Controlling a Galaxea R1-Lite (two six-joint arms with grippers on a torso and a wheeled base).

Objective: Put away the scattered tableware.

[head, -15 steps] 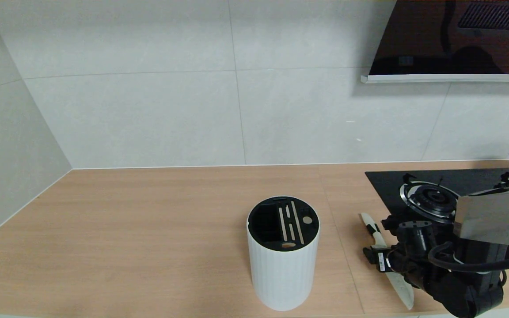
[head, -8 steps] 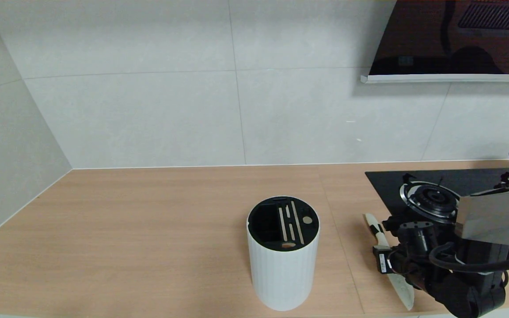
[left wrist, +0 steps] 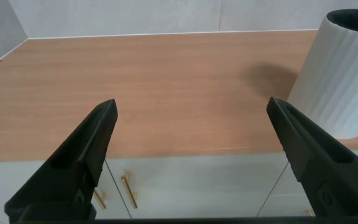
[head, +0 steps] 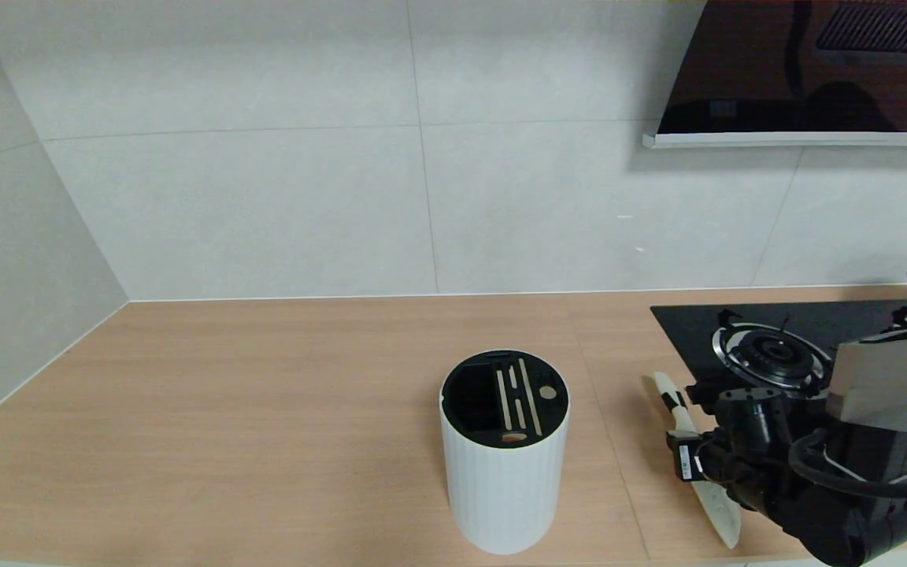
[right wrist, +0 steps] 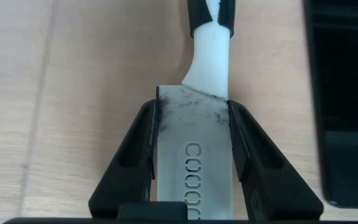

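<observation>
The knife (head: 674, 403) lay lengthwise on the right side of the worktop (head: 280, 409), between the holder (head: 505, 472) and the stove (head: 686, 324), just beside the stove's black edge; its handle pointed toward the wall and its tip toward the worktop's front edge. The handle was white with a black band; the blade was white, broad and rounded at the tip. In the right wrist view the knife (right wrist: 209, 56) showed grey smudges on the blade near the handle and a row of small rings along the flat. The right gripper (right wrist: 192, 121) had its black jaws clamped on the two edges of the blade, close behind the handle; in the head view the right gripper (head: 696, 463) hid the middle of the knife. Whether the knife touched the wood or hung just above it could not be told.

The holder was a white ribbed cylinder, upright, with a black top cut by one large opening, several narrow slots and a small round hole; it stood well apart from the knife. The left gripper (left wrist: 191, 111) hung off the worktop's front edge with its jaws wide apart, near the holder (left wrist: 340, 81).
</observation>
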